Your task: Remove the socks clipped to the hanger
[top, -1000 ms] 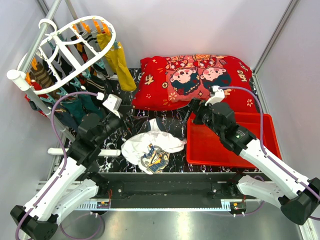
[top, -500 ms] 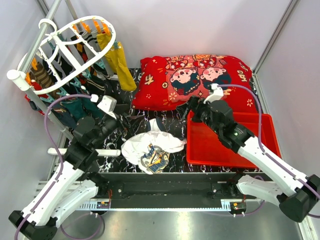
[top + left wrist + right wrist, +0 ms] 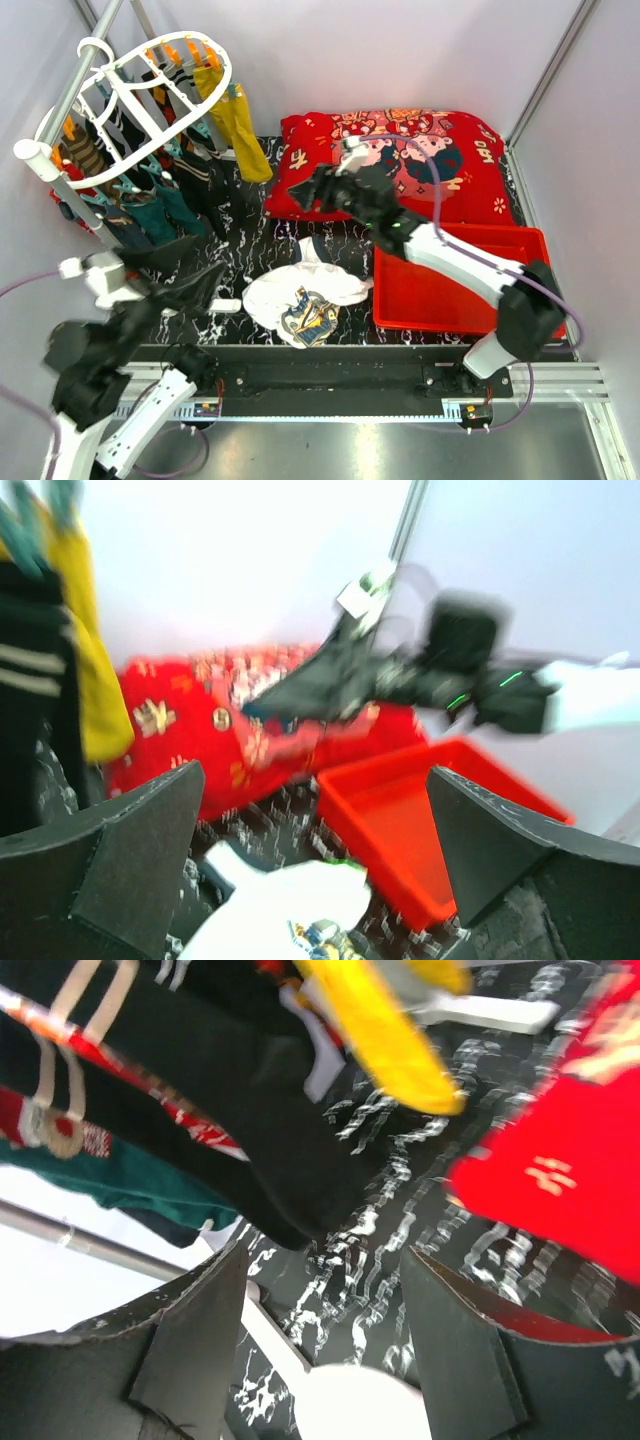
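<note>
While my right gripper [image 3: 322, 1260] is hovering with jaws parted and empty, the black sock [image 3: 220, 1090] is hanging just ahead and above, its length dropping from the hanger [image 3: 125, 88]. My left gripper [image 3: 315, 780], spread wide, is sitting near the front — the right is farther back.

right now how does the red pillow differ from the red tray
The pillow is soft and puffy, while the tray is a hard, flat-bottomed box with a raised rim. The pillow is printed with cartoon figures and gold marks, and the tray is plain. The pillow lies farther back, and the tray sits in front of it, toward the right. Both are red and roughly rectangular.
</note>
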You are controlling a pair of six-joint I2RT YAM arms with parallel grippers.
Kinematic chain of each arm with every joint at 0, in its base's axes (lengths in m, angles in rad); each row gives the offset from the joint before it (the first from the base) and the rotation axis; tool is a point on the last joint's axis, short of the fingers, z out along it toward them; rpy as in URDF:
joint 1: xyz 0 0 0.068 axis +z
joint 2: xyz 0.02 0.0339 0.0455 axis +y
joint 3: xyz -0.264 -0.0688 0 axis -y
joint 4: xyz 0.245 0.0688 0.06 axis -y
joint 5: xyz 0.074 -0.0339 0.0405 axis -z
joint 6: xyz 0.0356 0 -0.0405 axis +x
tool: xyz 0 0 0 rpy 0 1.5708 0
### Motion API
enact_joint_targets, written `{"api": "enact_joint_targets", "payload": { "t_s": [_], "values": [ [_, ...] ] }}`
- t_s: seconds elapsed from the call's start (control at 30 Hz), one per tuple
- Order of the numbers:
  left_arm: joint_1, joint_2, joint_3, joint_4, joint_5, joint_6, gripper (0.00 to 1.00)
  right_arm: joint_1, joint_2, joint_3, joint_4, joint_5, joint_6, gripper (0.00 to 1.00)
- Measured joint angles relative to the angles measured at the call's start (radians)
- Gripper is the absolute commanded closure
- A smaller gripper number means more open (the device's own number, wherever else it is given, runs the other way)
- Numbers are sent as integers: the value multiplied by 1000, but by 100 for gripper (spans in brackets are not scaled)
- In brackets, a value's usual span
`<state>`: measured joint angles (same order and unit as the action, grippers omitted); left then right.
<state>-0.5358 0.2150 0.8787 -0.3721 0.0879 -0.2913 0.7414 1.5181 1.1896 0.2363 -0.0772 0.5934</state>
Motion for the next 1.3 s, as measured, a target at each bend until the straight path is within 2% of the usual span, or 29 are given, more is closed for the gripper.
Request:
{"api": "enact_joint_targets", "payload": {
  "t_s": [0.13, 0.27, 0.47, 0.63, 0.67, 0.77, 0.8, 0.83, 0.87, 1.0, 1.1, 1.3],
  "values": [
    [0, -41, 144, -108, -53, -5, 1, 85, 160, 104, 97, 2, -73, 32],
    [0, -70, 198, -195, -107, -5, 1, 142, 256, 155, 205, 6, -112, 27],
    [0, -79, 175, -288, -146, -5, 1, 170, 390, 270, 285, 9, -153, 23],
    [0, -96, 89, -322, -176, -5, 1, 196, 496, 371, 293, 53, -196, 26],
    [0, -101, 71, -327, -182, -6, 1, 201, 516, 391, 291, 69, -204, 28],
    [0, -120, 10, -328, -193, -10, 1, 211, 573, 438, 283, 117, -229, 57],
    [0, -123, -6, -327, -193, -13, 1, 211, 584, 447, 277, 128, -236, 85],
    [0, -125, -23, -327, -194, -13, 1, 211, 595, 456, 266, 146, -237, 97],
    [0, -127, -44, -322, -195, -14, 1, 211, 597, 456, 257, 154, -249, 100],
    [0, -125, -82, -313, -206, -17, 1, 211, 582, 437, 245, 172, -248, 100],
    [0, -101, -79, -302, -243, -43, 3, 211, 520, 364, 240, 163, -245, 100],
    [0, 121, 51, -308, -325, -167, 9, 214, 330, 203, 248, 144, -230, 100]
  ]
}}
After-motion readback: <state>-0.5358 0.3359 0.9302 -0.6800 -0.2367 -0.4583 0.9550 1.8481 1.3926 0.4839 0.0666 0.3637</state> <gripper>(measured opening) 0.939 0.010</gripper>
